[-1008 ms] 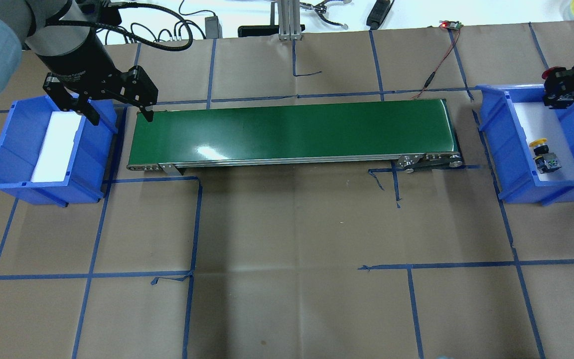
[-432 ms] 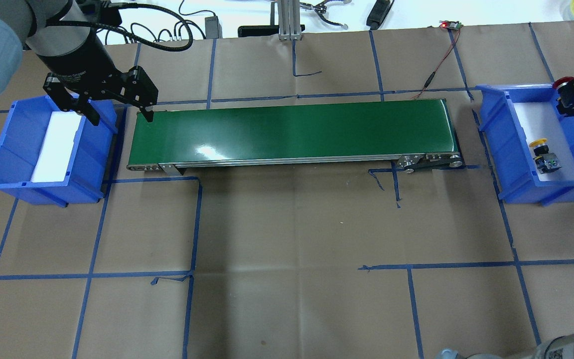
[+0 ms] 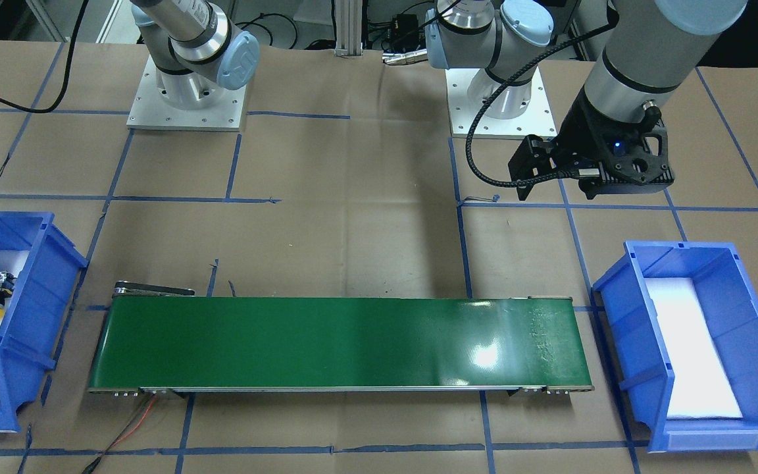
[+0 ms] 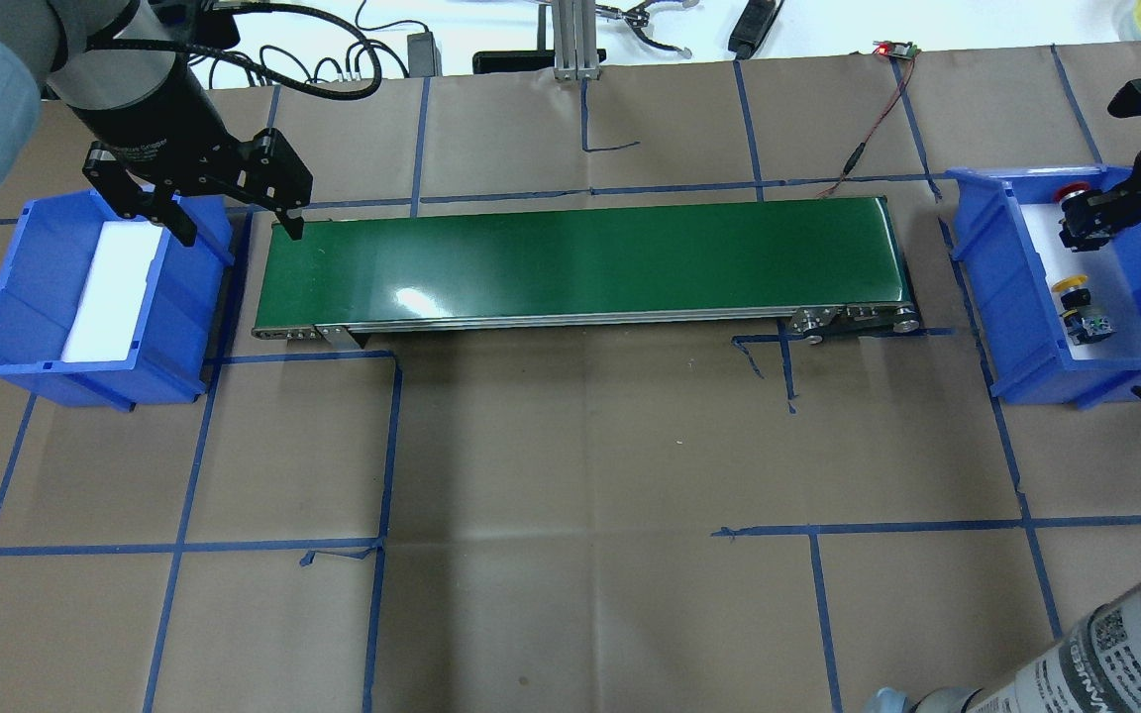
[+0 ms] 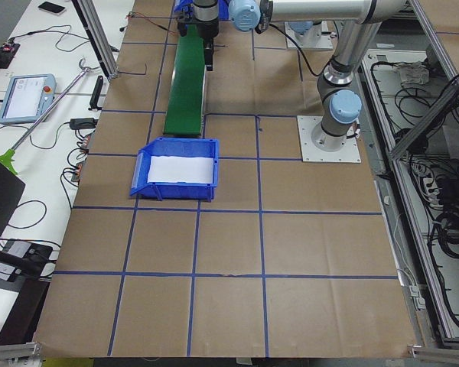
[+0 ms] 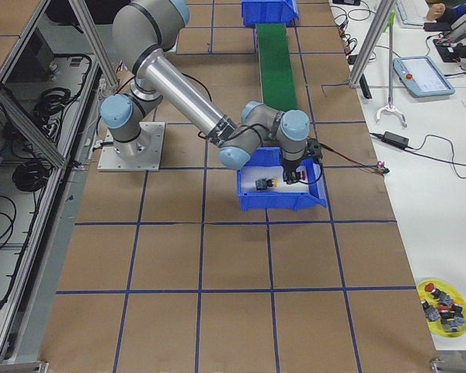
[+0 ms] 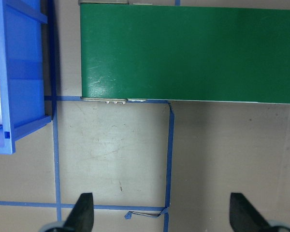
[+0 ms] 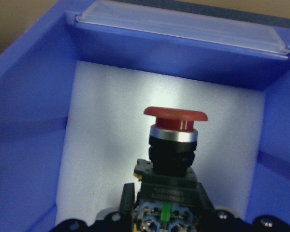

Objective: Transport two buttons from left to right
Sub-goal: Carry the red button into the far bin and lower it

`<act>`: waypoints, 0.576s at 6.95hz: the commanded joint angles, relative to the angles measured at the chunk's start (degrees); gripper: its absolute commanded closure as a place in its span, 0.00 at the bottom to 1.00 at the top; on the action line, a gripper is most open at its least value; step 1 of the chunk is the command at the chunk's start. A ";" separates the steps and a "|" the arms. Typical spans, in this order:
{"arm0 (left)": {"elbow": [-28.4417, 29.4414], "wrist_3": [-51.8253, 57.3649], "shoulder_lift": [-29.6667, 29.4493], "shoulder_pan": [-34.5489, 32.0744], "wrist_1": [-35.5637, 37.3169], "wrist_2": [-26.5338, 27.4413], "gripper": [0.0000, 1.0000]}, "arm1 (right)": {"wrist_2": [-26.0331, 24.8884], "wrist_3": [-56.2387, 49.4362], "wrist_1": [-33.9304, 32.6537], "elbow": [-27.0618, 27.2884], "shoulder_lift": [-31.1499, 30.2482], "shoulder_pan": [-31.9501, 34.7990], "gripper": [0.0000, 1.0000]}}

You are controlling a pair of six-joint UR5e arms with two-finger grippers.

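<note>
Now the red button (image 8: 175,145), gripped by the right fingers (image 4: 1078,220), points cap-first away from them; left fingers (image 7: 83,212) spread apart.

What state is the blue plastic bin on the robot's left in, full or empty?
Empty: the blue plastic bin holds only its white foam liner; the overhead and front views show no button inside.

Overhead from behind looking down, front view opposite and steep, end views along the table (image 5: 229,252), wrist cameras close (right peering into a blue bin (image 8: 29,121)), green conveyor belt (image 4: 580,259) shared elsewhere.
</note>
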 commanded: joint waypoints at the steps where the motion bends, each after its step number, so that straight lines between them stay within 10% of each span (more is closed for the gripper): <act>1: 0.00 0.19 -0.45 -0.04 0.04 -0.01 0.00 | 0.10 0.04 -1.04 0.01 2.76 0.00 0.97; 2: 0.00 0.19 -0.54 -0.04 -0.05 -0.01 0.00 | 0.01 0.12 -1.04 0.01 2.85 0.18 0.92; 4: 0.00 0.19 -0.71 -0.04 0.13 -0.10 0.00 | 1.93 0.04 -1.22 -0.33 3.03 0.35 0.01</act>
